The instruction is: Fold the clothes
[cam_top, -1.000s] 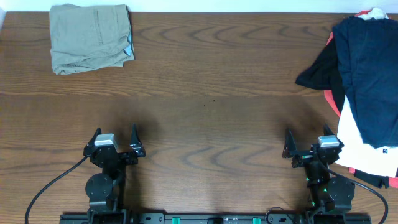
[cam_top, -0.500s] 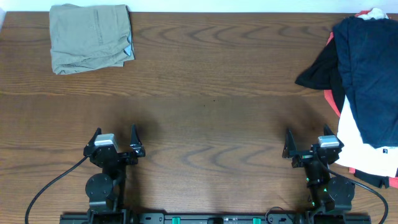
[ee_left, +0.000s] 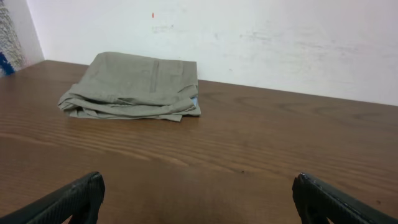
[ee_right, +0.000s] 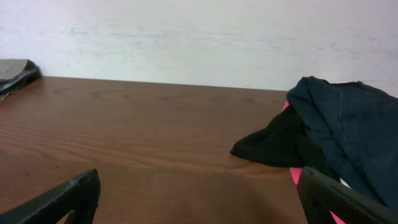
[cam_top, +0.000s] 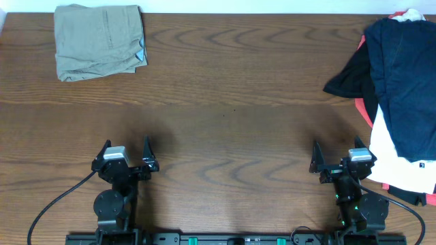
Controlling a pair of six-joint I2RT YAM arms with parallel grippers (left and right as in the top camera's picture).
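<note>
The dark navy shorts (cam_top: pixel 409 82) lie crumpled on top of a heap of garments at the table's right edge; the right wrist view shows them at its right side (ee_right: pixel 348 124). Waistband and legs cannot be made out. My left gripper (cam_top: pixel 126 145) is open and empty near the front edge on the left, over bare wood (ee_left: pixel 199 199). My right gripper (cam_top: pixel 338 148) is open and empty near the front edge, just left of the heap (ee_right: pixel 199 199). Neither touches any cloth.
A folded tan khaki garment (cam_top: pixel 99 41) lies at the back left corner, also in the left wrist view (ee_left: pixel 134 87). Under the navy shorts are a black garment (cam_top: pixel 347 78), a white one (cam_top: pixel 392 153) and a red one (cam_top: pixel 368 112). A white wall stands behind the table.
</note>
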